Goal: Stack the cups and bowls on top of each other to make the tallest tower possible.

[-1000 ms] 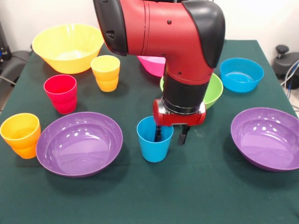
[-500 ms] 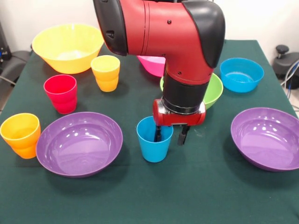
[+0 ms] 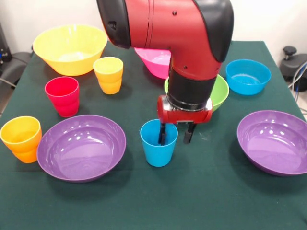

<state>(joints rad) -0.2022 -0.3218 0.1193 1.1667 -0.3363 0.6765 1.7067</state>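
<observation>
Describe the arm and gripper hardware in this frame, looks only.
The arm is glossy red with black joint covers and small dark screw holes. A black cylindrical wrist section leads to a red band with silver ends. The gripper has two thin black fingers. No cables or markings visible.

**Green table with cups and bowls**

The table [image 3: 201, 201] has a dark green cloth. On it stand four cups: red cup [image 3: 62, 96], yellow cup [image 3: 108, 74], orange cup [image 3: 21, 138], blue cup [image 3: 157, 149]. Bowls also rest on it: big yellow bowl [image 3: 69, 48], pink bowl [image 3: 156, 61], lime green bowl [image 3: 219, 93], small blue bowl [image 3: 248, 76], and two purple bowls [image 3: 81, 146] [image 3: 273, 142].
</observation>
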